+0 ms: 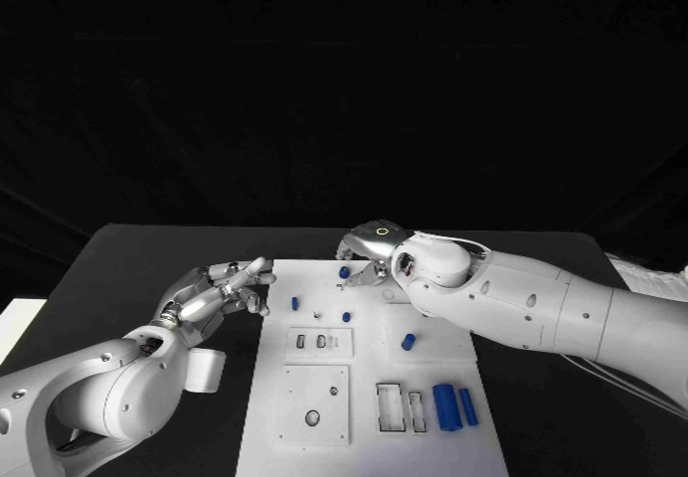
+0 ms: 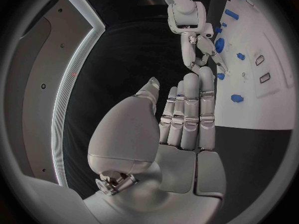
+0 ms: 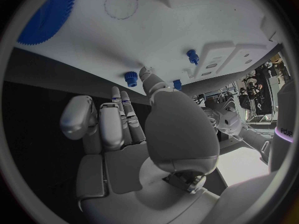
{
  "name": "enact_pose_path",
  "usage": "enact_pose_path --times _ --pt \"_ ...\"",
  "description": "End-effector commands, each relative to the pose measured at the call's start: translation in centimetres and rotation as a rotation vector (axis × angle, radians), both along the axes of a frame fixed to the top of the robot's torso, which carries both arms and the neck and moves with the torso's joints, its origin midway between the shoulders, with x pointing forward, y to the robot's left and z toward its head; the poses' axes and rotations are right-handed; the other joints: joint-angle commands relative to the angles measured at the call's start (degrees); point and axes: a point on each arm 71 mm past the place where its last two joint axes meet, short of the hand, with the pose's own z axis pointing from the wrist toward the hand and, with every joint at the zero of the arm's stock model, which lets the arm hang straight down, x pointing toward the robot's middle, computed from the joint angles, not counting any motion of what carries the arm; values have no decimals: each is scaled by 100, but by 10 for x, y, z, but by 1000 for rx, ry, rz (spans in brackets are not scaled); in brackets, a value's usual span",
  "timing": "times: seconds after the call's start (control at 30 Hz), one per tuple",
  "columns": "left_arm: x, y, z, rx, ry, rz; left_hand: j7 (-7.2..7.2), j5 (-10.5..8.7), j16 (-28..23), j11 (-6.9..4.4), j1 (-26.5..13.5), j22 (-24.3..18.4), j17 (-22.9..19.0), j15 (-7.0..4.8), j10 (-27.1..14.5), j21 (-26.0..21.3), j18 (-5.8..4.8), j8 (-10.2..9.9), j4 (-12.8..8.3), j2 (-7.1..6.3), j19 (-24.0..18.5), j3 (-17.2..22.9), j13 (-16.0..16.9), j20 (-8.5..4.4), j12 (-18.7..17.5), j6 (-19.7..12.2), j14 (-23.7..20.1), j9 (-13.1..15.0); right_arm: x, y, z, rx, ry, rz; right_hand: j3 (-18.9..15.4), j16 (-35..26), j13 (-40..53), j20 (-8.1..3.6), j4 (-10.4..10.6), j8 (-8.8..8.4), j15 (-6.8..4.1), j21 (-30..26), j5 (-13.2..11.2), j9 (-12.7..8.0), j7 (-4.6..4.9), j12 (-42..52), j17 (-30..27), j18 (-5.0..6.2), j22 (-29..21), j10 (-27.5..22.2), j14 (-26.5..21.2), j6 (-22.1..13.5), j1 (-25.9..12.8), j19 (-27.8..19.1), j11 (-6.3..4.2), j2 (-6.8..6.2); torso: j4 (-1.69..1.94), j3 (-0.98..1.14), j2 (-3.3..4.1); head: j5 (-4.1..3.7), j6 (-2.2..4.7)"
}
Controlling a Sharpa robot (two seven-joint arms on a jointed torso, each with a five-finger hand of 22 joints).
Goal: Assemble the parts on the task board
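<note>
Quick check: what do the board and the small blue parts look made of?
Board: looks like matte white plastic, flat, with cleanly cut rectangular slots and round holes; coated metal is possible. Blue parts: likely moulded plastic, uniform colour with a slight sheen.

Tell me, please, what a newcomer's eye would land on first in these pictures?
Probably the white board in the middle of the black table, dotted with small blue pieces. Next, the right robot hand reaching over the board's far edge beside a blue peg, while the left robot hand hovers at the board's left edge, holding nothing.
</note>
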Motion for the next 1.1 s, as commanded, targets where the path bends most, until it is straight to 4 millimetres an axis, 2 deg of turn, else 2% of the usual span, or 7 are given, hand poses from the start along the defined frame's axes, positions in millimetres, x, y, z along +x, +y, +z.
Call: enact_pose_path --times 0.03,0.23,0.43,0.7,0.93,1.0,1.1 --pt "0 -1 1 -11 -2 -16 -9 -9 -31 -9 29 10 6 6 -38 40 59 -34 -47 31 -40 -3 -6 14 -30 -51 -46 -8 -3 -3 3 10 -24 4 -2 -28 20 -14 74 16 -19 -33 51 13 17 70 -8 61 -3 141 139 84 83 49 -47 21 -32 8 1 -6 32" --pt "-1 1 1 -13 0 -13 -7 -8 -32 -8 32 11 6 7 -41 42 59 -36 -49 35 -43 0 -7 15 -32 -53 -47 -9 -18 -31 14 68 -32 -20 73 74 21 -56 109 -9 -91 43 120 0 23 145 139 34 138 318 187 74 182 136 -118 94 -81 22 3 -41 71" --pt "2 3 -1 -15 8 -2 -7 -6 -33 -7 44 15 6 9 -45 46 60 -38 -56 51 -51 10 -7 18 -33 -55 -49 -8 -36 -68 26 99 7 -78 195 160 -26 -160 105 36 -192 107 21 15 -45 107 242 8 250 424 226 289 277 215 -183 123 -188 35 -5 -62 123" --pt "7 3 -4 -15 11 3 -7 -2 -37 -8 95 29 8 9 -51 67 64 -42 -86 107 -74 59 -8 25 -35 -55 -53 -7 -45 -98 26 51 66 -142 131 189 -47 -132 116 -18 -130 83 -77 -32 -35 -62 259 4 209 226 228 289 292 222 -141 -68 -283 84 -23 -18 144" --pt "9 2 -5 -17 14 2 -7 -2 -37 -8 96 29 8 9 -52 68 65 -42 -87 109 -75 62 -8 25 -35 -55 -53 -6 -41 -106 23 33 69 -176 -4 177 -26 -27 224 -21 -31 43 -96 -66 14 -18 205 18 145 140 208 89 366 201 -65 -113 -259 75 -27 -51 127" --pt "9 2 -6 -17 15 2 -7 -2 -37 -8 96 29 8 9 -52 68 65 -42 -87 109 -75 62 -8 25 -35 -55 -53 -6 -39 -107 23 32 64 -183 -10 183 35 -33 249 -22 -56 45 -74 -68 89 146 207 22 149 482 206 14 366 203 -107 -73 -254 79 -26 -51 118" --pt "10 2 -6 -16 17 2 -7 -2 -37 -8 96 29 8 9 -52 68 65 -42 -87 109 -75 62 -8 25 -35 -55 -53 -6 -35 -108 21 35 73 -194 -15 332 248 -102 301 -4 -141 178 26 -56 60 557 450 -14 384 1323 253 -22 337 293 -220 -51 -262 79 -22 -37 116"
